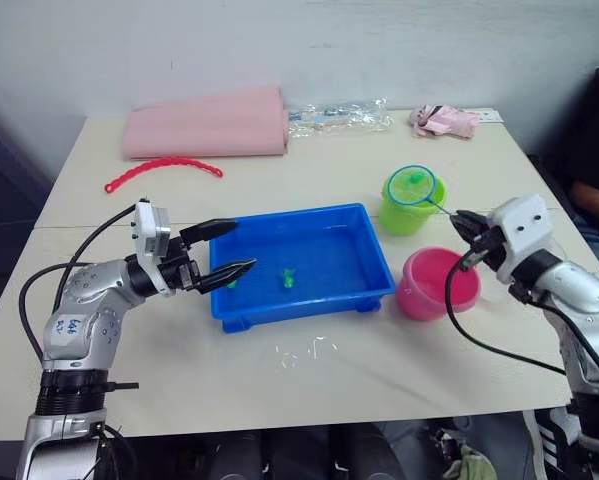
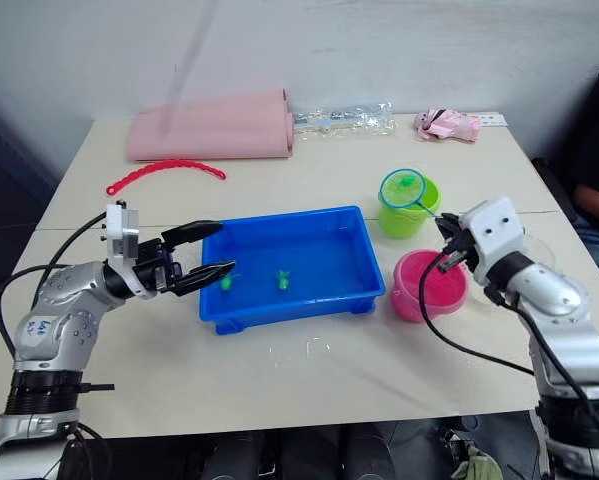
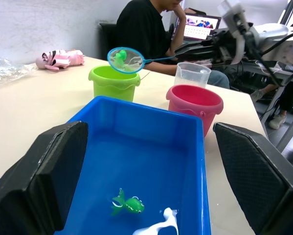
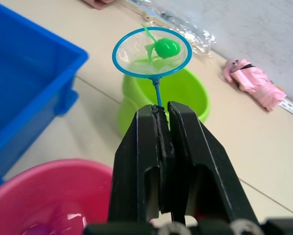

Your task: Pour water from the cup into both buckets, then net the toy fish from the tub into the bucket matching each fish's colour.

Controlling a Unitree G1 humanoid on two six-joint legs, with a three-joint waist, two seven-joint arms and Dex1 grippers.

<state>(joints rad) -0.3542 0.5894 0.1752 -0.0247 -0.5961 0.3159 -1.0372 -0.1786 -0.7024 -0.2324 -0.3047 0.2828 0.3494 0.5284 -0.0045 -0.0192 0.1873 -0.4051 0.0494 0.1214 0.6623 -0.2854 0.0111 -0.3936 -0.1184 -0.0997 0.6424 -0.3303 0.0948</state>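
While the right tool [image 4: 160, 147] pinches the thin blue stick handle between its pressed-together black fingers, the small round net with a blue hoop and pale mesh [image 4: 152, 52] hangs directly over the lime green plastic bucket [image 1: 411, 207], carrying a tiny green toy fish [image 4: 166, 48]. The handle's long axis runs from the tool forward to the hoop, so the likely next move, tipping the catch out, turns on that alignment: the net is already above the matching bucket's mouth, and the right arm is the nearer one. The pink plastic bucket [image 1: 437, 283] stands just beside the green one, closer to the robot, beneath the right tool. A clear plastic cup [image 3: 191, 74] stands to the right of the pink bucket. The shallow bright blue rectangular plastic tub [image 1: 374, 290] sits mid-bench, left of the buckets, with two more green fish [image 1: 289, 279] in it. The left tool [image 1: 222, 250] hovers at the tub's left edge, fingers spread wide, holding nothing.
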